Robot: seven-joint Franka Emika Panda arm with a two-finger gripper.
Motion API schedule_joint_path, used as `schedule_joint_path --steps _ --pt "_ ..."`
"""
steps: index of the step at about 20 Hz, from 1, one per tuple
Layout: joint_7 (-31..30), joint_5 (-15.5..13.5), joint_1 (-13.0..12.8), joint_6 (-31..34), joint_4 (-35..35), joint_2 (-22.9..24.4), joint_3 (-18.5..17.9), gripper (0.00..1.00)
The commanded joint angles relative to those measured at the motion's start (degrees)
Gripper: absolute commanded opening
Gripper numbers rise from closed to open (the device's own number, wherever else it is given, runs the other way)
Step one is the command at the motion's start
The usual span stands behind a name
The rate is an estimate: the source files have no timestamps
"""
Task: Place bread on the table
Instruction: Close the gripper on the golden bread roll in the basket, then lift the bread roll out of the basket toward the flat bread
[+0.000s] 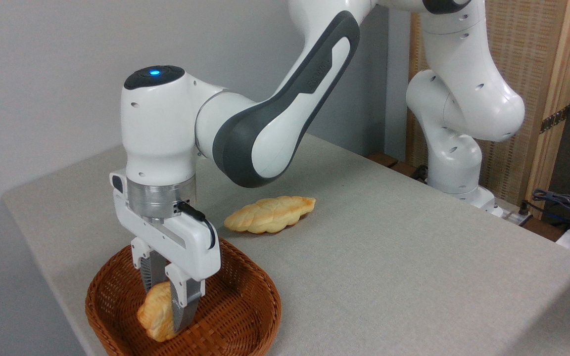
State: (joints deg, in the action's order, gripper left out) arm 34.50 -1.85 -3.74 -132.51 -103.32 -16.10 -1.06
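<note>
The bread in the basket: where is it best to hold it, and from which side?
Grip the bread across its narrow middle, coming from above. It stands tilted on edge inside the wicker basket, whose raised walls block a sideways approach. The gripper has its jaws closed on it in just this way.

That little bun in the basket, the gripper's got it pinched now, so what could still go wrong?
Three things, I'd guess. The gripper holds the bun near one side, so the glossy crust might slip out on lifting. The bun rests tilted inside the wicker basket, so it could catch the rim and drag the basket. The braided loaf already lies on the table, so a careless drop could bump it.
</note>
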Motion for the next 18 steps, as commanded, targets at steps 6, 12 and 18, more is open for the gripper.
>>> schedule_joint_path --steps 6,12,18 --pt "0.4 -0.4 0.0 -0.1 0.4 3.2 0.7 0.43" --pt "0.9 -0.5 0.0 10.6 0.2 9.4 1.3 0.51" --pt "1.0 -0.5 0.0 23.0 0.0 15.0 1.3 0.56"
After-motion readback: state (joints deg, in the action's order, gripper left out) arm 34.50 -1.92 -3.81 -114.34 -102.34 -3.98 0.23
